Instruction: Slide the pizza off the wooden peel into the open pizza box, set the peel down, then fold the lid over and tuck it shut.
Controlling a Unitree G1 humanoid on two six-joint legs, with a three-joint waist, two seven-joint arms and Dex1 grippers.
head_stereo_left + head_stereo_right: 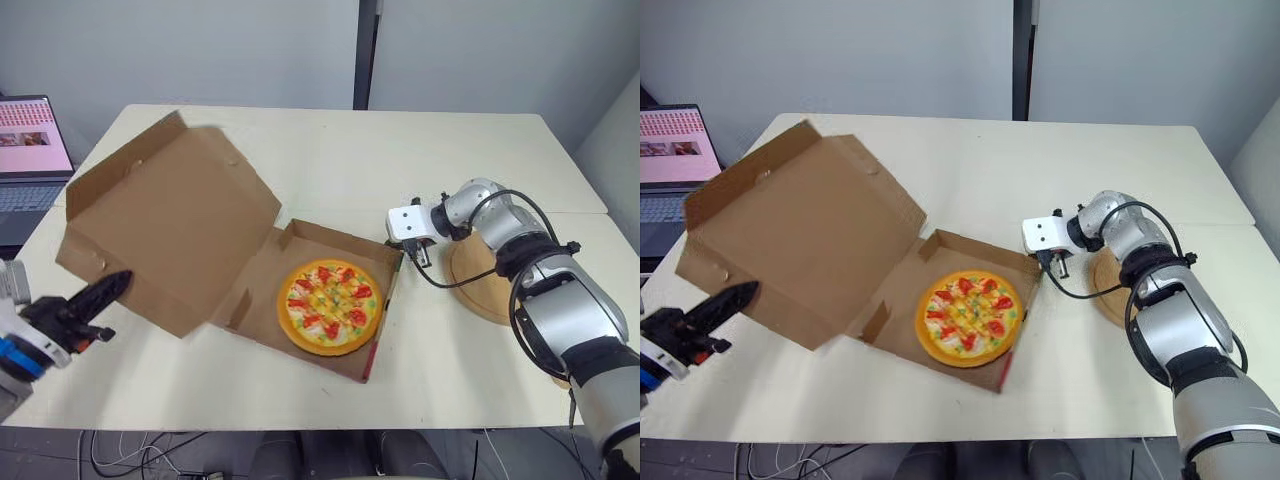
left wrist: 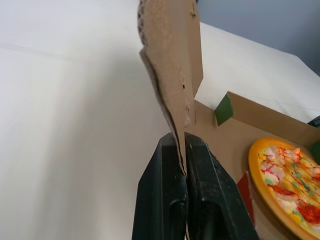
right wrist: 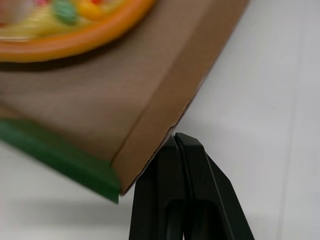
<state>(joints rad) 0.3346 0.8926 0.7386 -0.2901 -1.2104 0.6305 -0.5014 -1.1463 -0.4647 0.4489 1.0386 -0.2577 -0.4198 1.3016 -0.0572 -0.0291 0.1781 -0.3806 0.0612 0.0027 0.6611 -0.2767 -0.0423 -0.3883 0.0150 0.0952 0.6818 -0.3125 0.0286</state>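
Cream table carried the open pizza box, pizza inside. Our left gripper pinched the raised lid at its edge; our right gripper, fingers together and empty, reached over the peel to the box's wall. A laptop sat far left.

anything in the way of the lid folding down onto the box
Nothing lies across the open box but the pizza, flat inside it. The left gripper pinches the lid at its edge. The right gripper, shut, sits just outside the box's right wall and may crowd the tuck.
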